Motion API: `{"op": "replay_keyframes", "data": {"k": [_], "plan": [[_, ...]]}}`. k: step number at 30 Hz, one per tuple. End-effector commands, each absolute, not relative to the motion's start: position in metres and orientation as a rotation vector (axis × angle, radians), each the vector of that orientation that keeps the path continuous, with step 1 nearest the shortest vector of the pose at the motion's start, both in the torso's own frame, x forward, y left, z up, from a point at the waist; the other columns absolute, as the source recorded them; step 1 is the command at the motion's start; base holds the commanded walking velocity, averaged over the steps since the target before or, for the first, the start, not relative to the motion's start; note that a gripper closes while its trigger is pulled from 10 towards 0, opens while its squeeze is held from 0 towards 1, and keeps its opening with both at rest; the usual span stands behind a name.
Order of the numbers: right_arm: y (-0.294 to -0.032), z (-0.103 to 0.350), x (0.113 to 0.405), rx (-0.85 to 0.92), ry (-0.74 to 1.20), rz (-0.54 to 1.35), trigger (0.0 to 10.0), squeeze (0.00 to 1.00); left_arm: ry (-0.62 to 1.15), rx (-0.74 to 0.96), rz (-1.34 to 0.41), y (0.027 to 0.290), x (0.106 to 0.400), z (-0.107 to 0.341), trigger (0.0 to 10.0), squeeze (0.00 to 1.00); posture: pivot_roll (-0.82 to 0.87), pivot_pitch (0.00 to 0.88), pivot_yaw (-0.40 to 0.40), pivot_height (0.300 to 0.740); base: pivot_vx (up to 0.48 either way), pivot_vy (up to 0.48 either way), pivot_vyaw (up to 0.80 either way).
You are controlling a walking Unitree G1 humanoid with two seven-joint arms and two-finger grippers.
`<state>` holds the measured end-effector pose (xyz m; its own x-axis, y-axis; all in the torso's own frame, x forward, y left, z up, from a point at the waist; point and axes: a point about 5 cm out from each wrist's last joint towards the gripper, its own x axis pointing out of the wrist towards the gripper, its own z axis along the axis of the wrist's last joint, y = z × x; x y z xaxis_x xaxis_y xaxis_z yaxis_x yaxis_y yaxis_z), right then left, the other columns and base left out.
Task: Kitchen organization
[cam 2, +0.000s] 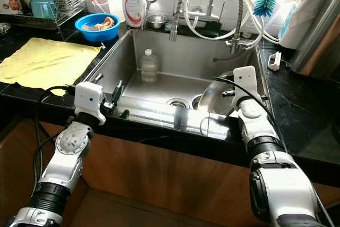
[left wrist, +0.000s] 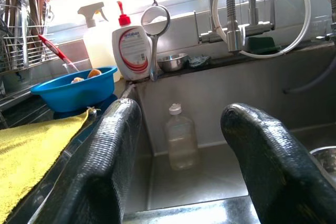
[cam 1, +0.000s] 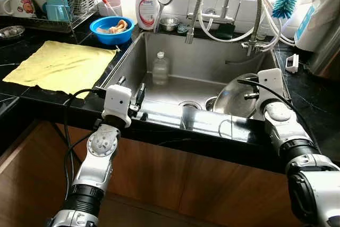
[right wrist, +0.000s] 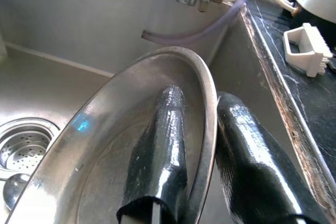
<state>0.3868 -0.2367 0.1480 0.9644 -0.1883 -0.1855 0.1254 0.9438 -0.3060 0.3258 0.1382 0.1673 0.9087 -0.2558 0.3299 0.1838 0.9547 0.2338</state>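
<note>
The right gripper (right wrist: 197, 182) pinches the rim of a steel plate (right wrist: 105, 150), one finger inside and one outside, holding it tilted over the sink's (cam 1: 133, 62) right side. The left gripper (left wrist: 184, 177) hangs spread at the sink's front edge. A clear bottle (cam 1: 160, 68) stands inside; behind, a blue bowl (cam 1: 111, 30) holds food scraps.

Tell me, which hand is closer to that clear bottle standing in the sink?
Left. The left hand hovers open at the sink's near-left corner facing the bottle; the right hand grips a steel plate farther right.
</note>
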Motion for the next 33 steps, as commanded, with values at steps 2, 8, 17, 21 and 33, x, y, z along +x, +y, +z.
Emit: {"op": "replay_keyframes", "data": {"k": [2,8,17,21,33], "plan": [[-0.235,0.153,0.389,-0.249,0.187,-0.158,10.0,0.47,-0.362,0.183,-0.229,0.140,0.324,0.168,10.0,0.00,0.07,0.000,-0.045,0.740,0.000,0.000,0.00],[-0.238,0.145,0.386,-0.243,0.213,-0.156,10.0,1.00,-0.318,0.161,-0.240,0.139,0.324,0.160,10.0,0.00,0.07,0.000,-0.044,0.740,0.000,0.000,0.00],[-0.236,0.144,0.386,-0.247,0.204,-0.147,10.0,0.00,-0.309,0.152,-0.235,0.141,0.322,0.158,10.0,0.00,0.07,0.000,-0.039,0.740,0.000,0.000,0.00],[-0.237,0.160,0.389,-0.256,0.100,-0.176,10.0,0.00,-0.303,0.120,-0.210,0.145,0.323,0.158,10.0,0.00,0.07,0.000,-0.039,0.740,0.000,0.000,0.00],[-0.265,0.170,0.351,-0.200,-0.062,-0.336,10.0,0.00,-0.296,0.109,-0.214,0.144,0.323,0.156,10.0,0.00,0.04,0.000,-0.039,0.740,0.000,0.000,0.00]]}}
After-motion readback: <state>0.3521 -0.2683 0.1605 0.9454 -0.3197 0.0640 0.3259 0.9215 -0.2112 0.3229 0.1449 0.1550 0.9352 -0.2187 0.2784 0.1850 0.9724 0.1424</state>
